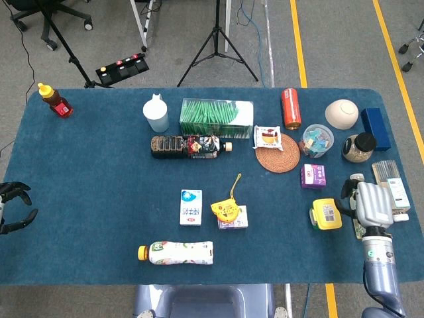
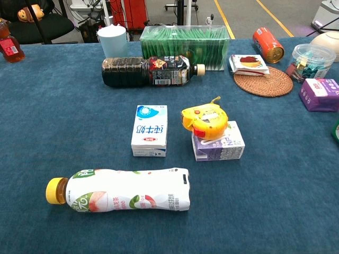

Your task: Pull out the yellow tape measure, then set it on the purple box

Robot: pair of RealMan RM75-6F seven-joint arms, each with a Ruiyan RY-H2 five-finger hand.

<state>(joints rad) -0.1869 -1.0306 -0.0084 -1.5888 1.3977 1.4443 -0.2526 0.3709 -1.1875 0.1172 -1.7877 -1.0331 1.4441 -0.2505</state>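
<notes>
The yellow tape measure lies on top of a small purple box near the middle of the table, its yellow strap pointing away from me. The chest view shows the tape measure resting on the purple box, with no hand touching either. My right hand is far to the right near the table's edge, fingers apart and holding nothing. At the far left edge my left hand is also empty, with its fingers spread. Neither hand shows in the chest view.
A blue-and-white milk carton stands left of the tape measure and a peach drink bottle lies in front. A dark tea bottle and green box lie behind. A second purple box, a yellow object and bottles sit right.
</notes>
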